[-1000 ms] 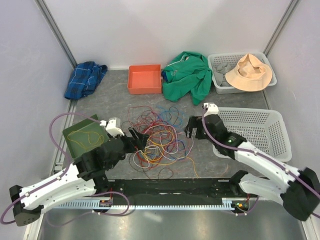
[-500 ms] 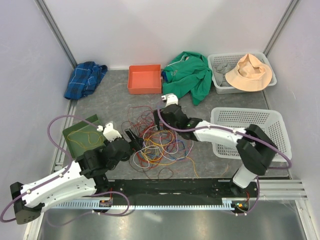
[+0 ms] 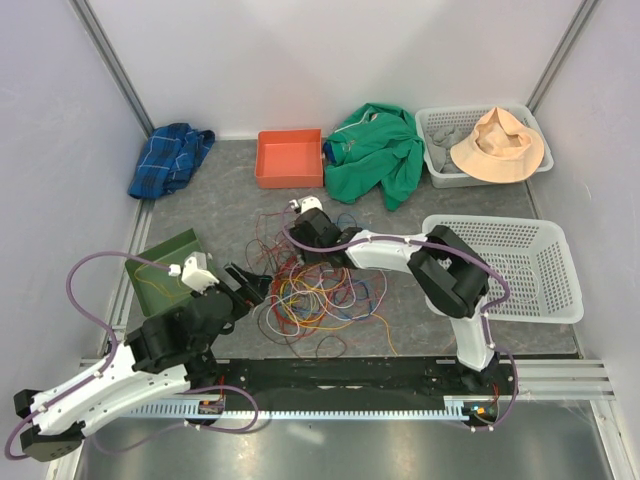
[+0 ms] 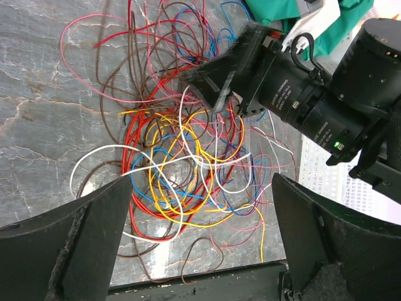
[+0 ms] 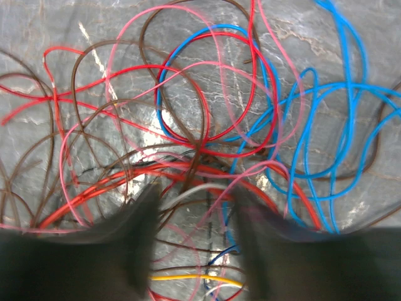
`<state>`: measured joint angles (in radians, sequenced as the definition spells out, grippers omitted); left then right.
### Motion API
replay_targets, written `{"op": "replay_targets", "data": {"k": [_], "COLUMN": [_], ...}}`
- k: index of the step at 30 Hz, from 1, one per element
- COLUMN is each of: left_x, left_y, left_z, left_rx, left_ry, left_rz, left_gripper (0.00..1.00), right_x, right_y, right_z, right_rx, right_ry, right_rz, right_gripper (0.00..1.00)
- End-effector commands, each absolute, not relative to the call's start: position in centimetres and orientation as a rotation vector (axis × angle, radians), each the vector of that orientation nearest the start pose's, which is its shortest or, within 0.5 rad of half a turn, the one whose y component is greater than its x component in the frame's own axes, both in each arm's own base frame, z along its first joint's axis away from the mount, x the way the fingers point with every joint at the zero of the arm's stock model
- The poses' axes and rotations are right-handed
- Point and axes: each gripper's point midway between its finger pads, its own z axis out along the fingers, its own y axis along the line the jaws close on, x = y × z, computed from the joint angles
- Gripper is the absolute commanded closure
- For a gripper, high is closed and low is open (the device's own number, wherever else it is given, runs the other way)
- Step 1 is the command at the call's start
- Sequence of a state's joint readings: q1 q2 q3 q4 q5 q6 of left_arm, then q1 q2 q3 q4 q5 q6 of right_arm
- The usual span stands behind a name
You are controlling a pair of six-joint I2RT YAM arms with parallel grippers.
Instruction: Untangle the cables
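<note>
The cables (image 3: 318,290) lie in a loose tangle of red, yellow, orange, blue, pink, brown and white loops in the middle of the grey table. My left gripper (image 3: 250,285) hovers at the pile's left edge. In its wrist view the left gripper (image 4: 202,183) is open wide, with the cables (image 4: 182,163) spread below it. My right gripper (image 3: 303,243) reaches down into the far side of the pile. Its blurred fingers stand apart in the right wrist view, the right gripper (image 5: 195,195) straddling white, pink and brown cables (image 5: 207,141) without pinching them.
An orange box (image 3: 289,158), a green cloth (image 3: 378,150) and a blue plaid cloth (image 3: 170,158) lie along the back. A tan hat (image 3: 497,145) rests on a white basket (image 3: 437,172). A larger white basket (image 3: 560,300) stands right, a green tray (image 3: 160,270) left.
The right arm has swung left across the table onto the far side of the cable pile, and its jaws have narrowed. The left arm has drawn back a little toward the near left.
</note>
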<state>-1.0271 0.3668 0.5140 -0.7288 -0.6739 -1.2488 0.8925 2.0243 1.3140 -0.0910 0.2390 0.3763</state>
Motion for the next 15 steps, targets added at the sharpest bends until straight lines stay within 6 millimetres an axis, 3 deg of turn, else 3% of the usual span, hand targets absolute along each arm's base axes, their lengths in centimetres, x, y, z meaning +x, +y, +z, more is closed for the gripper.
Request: {"op": "replay_targets", "data": {"k": [1, 2, 3, 4, 5, 6, 8, 9, 12, 15], "left_x": [17.4, 17.4, 17.5, 17.5, 17.6, 17.7, 17.9, 17.9, 18.2, 18.4], "left_y": [-11.9, -11.9, -11.8, -11.9, -11.7, -11.7, -11.4, -11.4, -11.0, -10.7], "left_z": [16.5, 16.6, 16.6, 16.8, 17.0, 17.1, 17.6, 17.7, 18.1, 18.6], "left_rx": [-0.629, -0.628, -0.624, -0.621, -0.619, -0.618, -0.624, -0.624, -0.648, -0.697], "left_ry": [1.964, 1.960, 1.962, 1.960, 1.954, 1.950, 1.931, 1.926, 1.899, 1.863], "left_rz": [-0.659, -0.656, -0.646, -0.644, -0.636, -0.632, -0.620, -0.619, -0.610, -0.629], "left_gripper": [0.00, 0.00, 0.00, 0.00, 0.00, 0.00, 0.00, 0.00, 0.00, 0.00], "right_x": [33.8, 33.9, 33.8, 33.9, 33.8, 33.5, 33.2, 32.4, 31.2, 29.6], "right_y": [38.3, 38.4, 38.3, 37.9, 37.6, 37.2, 36.2, 35.4, 33.1, 31.4], "right_z": [6.3, 7.4, 9.7, 10.6, 11.9, 14.5, 17.1, 19.9, 24.7, 27.5], "right_rx": [-0.492, -0.482, -0.472, -0.458, -0.452, -0.445, -0.418, -0.406, -0.340, -0.275], "right_ry": [2.270, 2.244, 2.202, 2.187, 2.164, 2.116, 2.069, 2.012, 1.909, 1.836], "right_rz": [0.401, 0.416, 0.439, 0.433, 0.443, 0.467, 0.469, 0.492, 0.510, 0.612], "right_gripper": [0.62, 0.84, 0.95, 1.00, 1.00, 1.00, 1.00, 1.00, 1.00, 1.00]}}
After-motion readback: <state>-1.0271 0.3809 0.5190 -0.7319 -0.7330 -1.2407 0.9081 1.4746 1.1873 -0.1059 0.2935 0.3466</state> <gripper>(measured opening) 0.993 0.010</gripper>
